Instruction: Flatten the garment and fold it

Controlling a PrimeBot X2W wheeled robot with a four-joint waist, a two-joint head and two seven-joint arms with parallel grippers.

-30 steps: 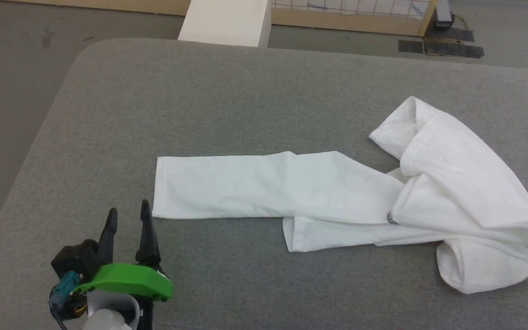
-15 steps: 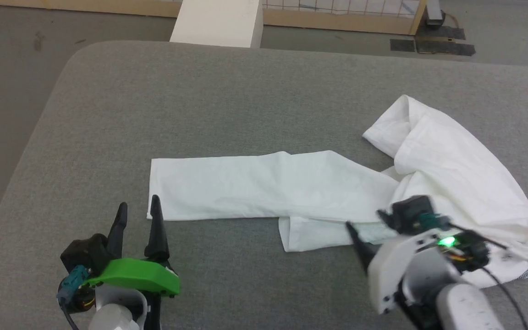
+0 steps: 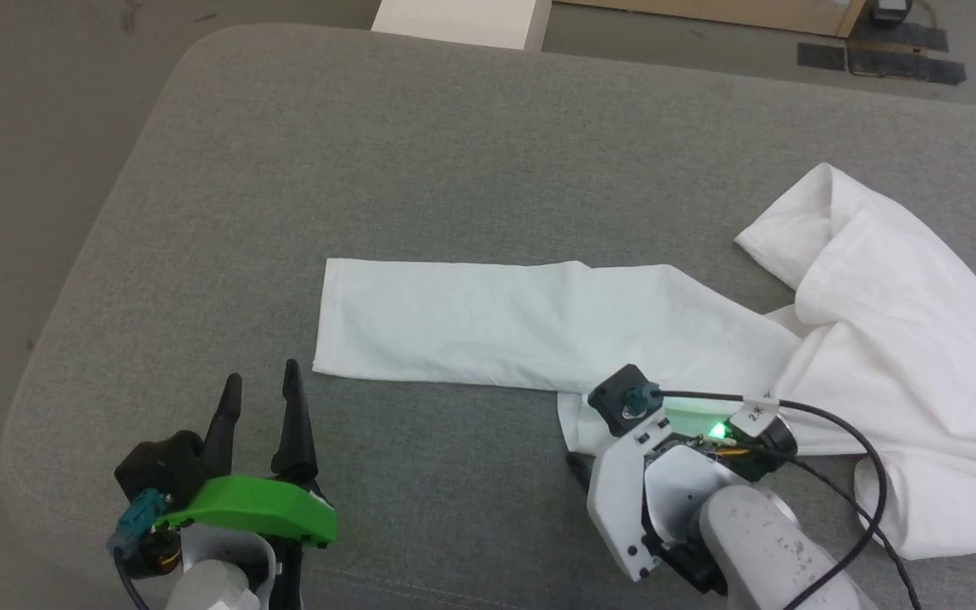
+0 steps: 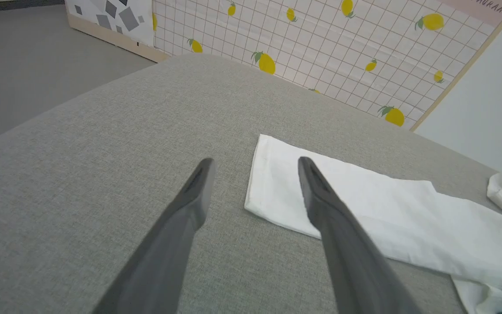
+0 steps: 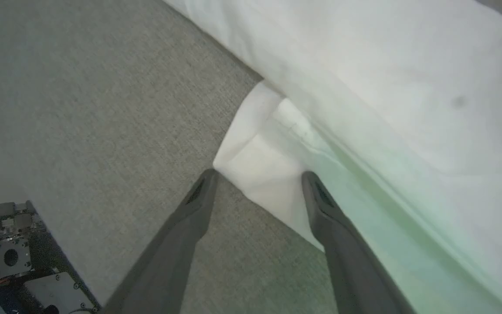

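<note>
Nearest me, at the lower left of the head view, my left tool (image 3: 262, 373) hangs over bare table (image 3: 420, 152), its two dark fingers apart with nothing between them. A green cover (image 3: 242, 508) sits across its wrist. Through the left wrist view the same fingers point at the squared end of the shirt (image 3: 539, 326), one of them crossing over the cloth's corner; I cannot tell if it touches.

At the lower right my right tool (image 5: 259, 173) is also spread wide. In its wrist view the corner of a short lower flap of the shirt lies just between the fingertips, not clamped. A small green light (image 3: 717, 432) glows on that wrist and a black cable (image 3: 844, 432) loops off it.

Beyond the tools, the shirt lies across the middle of the table. One long part is stretched flat toward the left, and the rest is heaped in loose folds on the right, running to the edge of the head view.

Past the table's far edge stands a white box (image 3: 463, 21) on the grey floor (image 3: 30, 127). The left wrist view shows a tiled wall with lemons (image 4: 320, 39) behind.
</note>
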